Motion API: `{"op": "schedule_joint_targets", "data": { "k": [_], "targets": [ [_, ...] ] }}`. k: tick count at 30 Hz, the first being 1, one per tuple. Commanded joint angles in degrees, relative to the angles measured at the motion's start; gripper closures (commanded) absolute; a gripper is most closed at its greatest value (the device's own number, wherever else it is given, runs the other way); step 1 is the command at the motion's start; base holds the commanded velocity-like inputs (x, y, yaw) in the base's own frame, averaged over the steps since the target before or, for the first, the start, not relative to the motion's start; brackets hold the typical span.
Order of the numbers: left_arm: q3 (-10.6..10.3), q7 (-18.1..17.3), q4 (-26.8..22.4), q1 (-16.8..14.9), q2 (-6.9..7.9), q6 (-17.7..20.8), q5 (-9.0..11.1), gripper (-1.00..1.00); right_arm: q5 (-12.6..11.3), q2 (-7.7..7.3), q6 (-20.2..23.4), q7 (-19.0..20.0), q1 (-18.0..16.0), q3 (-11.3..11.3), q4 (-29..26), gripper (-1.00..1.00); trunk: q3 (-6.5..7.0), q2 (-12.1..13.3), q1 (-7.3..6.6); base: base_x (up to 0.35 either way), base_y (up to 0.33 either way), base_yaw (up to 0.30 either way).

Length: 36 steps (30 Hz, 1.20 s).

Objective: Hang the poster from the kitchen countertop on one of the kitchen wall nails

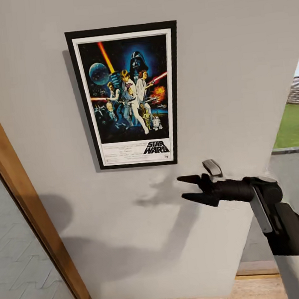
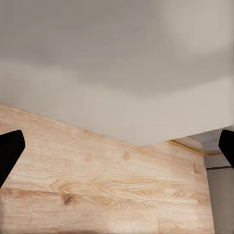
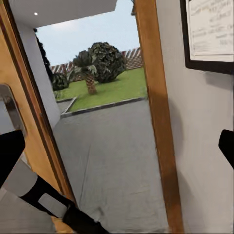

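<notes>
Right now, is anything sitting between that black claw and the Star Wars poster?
Nothing visible does. The poster already hangs flat on the grey wall, and the right gripper is open just below its lower right corner, with only bare wall between them.

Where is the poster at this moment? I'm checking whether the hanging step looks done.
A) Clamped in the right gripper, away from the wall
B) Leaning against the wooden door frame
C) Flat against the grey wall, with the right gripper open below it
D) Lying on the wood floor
C: the poster sits upright against the wall, and the right gripper is below it, fingers spread and holding nothing.
</notes>
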Motion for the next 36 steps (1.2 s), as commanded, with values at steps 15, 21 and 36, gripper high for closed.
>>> {"op": "schedule_joint_targets", "data": {
  "k": [15, 21, 36],
  "targets": [
    [-0.59, -0.14, -0.01, -0.04, 0.17, -0.36, 0.31, -1.0, 8.27, -2.01, -35.74, -0.5, 32.87, -9.17, 34.82, -1.0, -0.06, -0.09, 0.02, 0.0, 0.0, 0.0],
    [-0.69, 0.04, 0.0, -0.04, 0.09, -0.28, 0.29, -1.0, 10.89, -3.95, -38.46, -31.67, 33.47, -10.54, 55.69, -1.0, -0.04, -0.09, 0.02, 0.0, 0.0, 0.0],
    [-0.76, 0.36, 0.02, -0.04, 0.08, -0.29, 0.35, -1.0, 10.79, -2.32, -38.48, -43.85, 33.44, -10.55, 56.43, -1.0, 1.05, -0.09, 0.02, 0.0, 0.0, 0.0]
  ]
}}
